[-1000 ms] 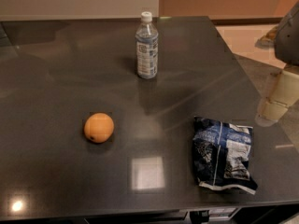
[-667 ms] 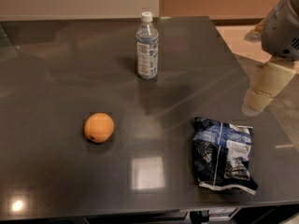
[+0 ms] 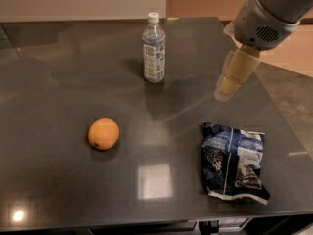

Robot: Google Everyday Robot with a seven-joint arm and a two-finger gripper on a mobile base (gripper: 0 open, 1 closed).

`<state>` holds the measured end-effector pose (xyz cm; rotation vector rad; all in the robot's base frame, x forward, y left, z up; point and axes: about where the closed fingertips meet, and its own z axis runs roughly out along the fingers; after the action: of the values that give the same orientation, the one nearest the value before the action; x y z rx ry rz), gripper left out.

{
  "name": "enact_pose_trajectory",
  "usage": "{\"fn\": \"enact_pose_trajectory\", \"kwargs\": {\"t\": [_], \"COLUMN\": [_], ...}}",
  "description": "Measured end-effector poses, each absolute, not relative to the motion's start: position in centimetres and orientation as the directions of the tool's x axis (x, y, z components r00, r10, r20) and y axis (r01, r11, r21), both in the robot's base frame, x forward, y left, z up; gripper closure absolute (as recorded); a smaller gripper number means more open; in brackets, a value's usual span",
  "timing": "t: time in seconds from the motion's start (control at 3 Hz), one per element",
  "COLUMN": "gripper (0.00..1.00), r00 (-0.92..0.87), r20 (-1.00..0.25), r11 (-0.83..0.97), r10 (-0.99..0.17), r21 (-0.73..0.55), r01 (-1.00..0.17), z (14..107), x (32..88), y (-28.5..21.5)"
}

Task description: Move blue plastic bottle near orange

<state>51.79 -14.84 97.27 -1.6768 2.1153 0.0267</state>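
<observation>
Camera view: approach step, gripper (image 3: 224, 93) hanging at 2 o'clock above the table (image 3: 58, 82), well apart from the upright blue plastic bottle (image 3: 153, 50) at 12 and the orange (image 3: 103, 133) at 8; fully open. Next calls for reaching left to the bottle's body. Versus a second ago, sits farther in from the right edge; bottle unmoved.
</observation>
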Motion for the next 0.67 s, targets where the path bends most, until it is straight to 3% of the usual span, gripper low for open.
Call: {"fn": "enact_pose_trajectory", "kwargs": {"t": [0.67], "gripper": [0.0], "r00": [-0.182], "r20": [-0.475], "r11": [0.312], "r10": [-0.861], "r21": [-0.209], "r01": [-0.927], "z": [95.8], "x": [60.7], "y": [-7.5]}}
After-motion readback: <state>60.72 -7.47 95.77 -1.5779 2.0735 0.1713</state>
